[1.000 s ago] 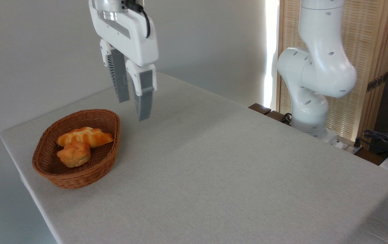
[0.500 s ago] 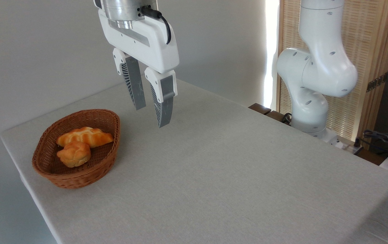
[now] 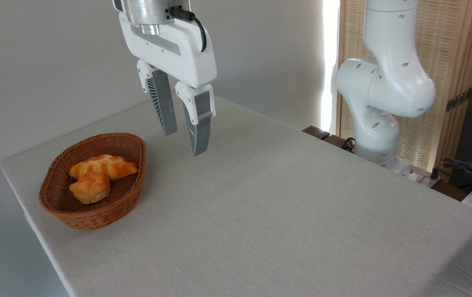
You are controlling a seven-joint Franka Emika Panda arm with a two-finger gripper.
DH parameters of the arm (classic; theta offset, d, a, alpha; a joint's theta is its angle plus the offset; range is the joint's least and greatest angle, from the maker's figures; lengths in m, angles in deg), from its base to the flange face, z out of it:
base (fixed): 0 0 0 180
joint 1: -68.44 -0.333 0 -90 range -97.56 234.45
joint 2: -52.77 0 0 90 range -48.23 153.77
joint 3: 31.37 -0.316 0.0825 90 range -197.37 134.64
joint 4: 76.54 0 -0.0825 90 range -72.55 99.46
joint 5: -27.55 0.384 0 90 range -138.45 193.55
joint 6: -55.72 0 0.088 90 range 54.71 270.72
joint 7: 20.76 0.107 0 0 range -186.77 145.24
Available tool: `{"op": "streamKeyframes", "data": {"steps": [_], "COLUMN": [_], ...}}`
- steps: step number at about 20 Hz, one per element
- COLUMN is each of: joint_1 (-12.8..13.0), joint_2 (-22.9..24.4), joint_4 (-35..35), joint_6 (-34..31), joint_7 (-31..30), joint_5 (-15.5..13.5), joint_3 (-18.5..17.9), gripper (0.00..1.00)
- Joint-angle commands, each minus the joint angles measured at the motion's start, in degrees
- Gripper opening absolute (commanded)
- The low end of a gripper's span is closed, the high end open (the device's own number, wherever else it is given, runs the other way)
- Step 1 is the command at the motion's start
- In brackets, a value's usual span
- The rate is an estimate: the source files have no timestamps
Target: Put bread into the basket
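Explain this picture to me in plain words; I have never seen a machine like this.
The white jointed machine is a robot arm bolted beside the table. One fixed camera looks down across the table from a corner. The part hanging at the top is the arm's hand, with two grey fingers; they stand wide apart and hold nothing. A brown woven basket sits on the table at the left. Inside it lie a long braided bread and a small round bun, touching.

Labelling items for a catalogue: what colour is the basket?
Brown woven wicker; the basket shows clearly in the fixed camera view.
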Motion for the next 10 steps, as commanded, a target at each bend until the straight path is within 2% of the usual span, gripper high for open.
{"op": "streamKeyframes", "data": {"steps": [1,10], "joint_1": [-1.0,-1.0], "joint_2": [0.2,0.3], "joint_4": [0.6,0.6], "joint_6": [1.1,0.5], "joint_7": [-0.8,-0.3], "joint_5": [1.2,1.2], "joint_3": [1.0,0.8], "gripper": [1.00,1.00]}}
